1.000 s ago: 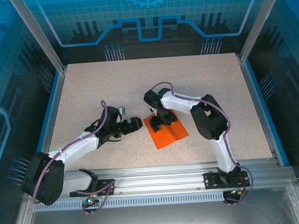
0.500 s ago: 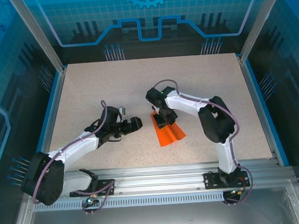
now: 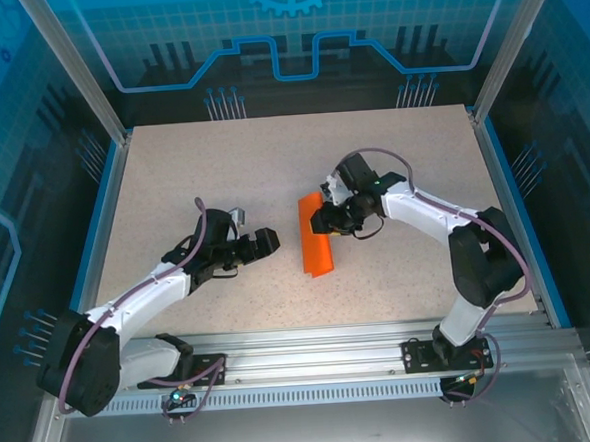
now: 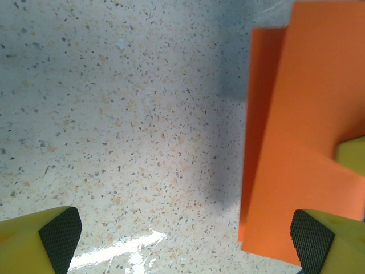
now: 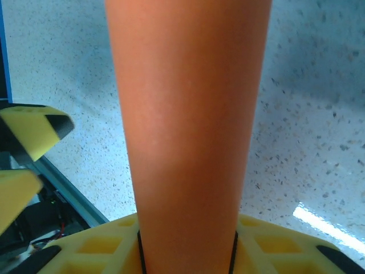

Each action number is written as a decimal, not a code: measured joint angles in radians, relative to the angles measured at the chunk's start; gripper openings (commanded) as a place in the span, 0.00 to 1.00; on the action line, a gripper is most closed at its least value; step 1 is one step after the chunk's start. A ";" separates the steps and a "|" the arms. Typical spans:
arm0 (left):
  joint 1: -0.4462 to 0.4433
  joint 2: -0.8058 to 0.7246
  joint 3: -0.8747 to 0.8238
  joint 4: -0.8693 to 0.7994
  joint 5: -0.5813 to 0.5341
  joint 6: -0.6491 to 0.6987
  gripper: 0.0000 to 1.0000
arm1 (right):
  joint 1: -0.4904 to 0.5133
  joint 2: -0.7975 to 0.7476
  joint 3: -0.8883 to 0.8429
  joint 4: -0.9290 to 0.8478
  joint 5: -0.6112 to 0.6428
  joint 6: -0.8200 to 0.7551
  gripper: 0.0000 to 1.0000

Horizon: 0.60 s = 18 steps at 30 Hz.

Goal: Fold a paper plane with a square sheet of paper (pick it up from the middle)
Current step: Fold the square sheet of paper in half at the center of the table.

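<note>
Nearest the arms' bases, the left gripper (image 3: 263,243) lies low over the speckled beige tabletop (image 3: 172,168) with its yellow, black-padded fingers (image 4: 57,240) spread as wide apart as they go, holding and touching nothing. In its wrist view bare table shows between the two pads. The thin, bright orange sheet of paper (image 4: 302,131) stands ahead and off to the side of the right-hand pad, not between the fingers. In the overhead view the orange sheet of paper (image 3: 316,242) is doubled over into a narrow strip just beside the left gripper's tips, near the middle of the table, and runs from near to far. Whether its near end rests on the surface cannot be told. Just beyond, the right gripper (image 3: 322,219) reaches in from the far right and is clamped on the strip partway along its length. In the right wrist view the paper (image 5: 188,114) rises straight out from between its yellow fingers (image 5: 91,251), bowed into a rounded fold, with the left gripper's yellow fingertips (image 5: 34,131) at the left edge.
</note>
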 measured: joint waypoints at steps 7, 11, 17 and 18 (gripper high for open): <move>-0.002 0.003 0.004 0.000 0.019 0.000 0.98 | -0.014 0.056 -0.085 0.044 0.000 0.026 0.50; -0.014 0.023 0.013 0.000 0.035 0.000 0.99 | -0.028 0.056 -0.103 0.037 0.030 0.007 0.61; -0.033 0.055 0.038 0.004 0.048 0.000 0.98 | -0.080 0.033 -0.127 -0.009 0.086 -0.035 0.67; -0.035 0.057 0.039 0.009 0.050 0.000 0.98 | -0.088 0.026 -0.129 -0.019 0.094 -0.043 0.67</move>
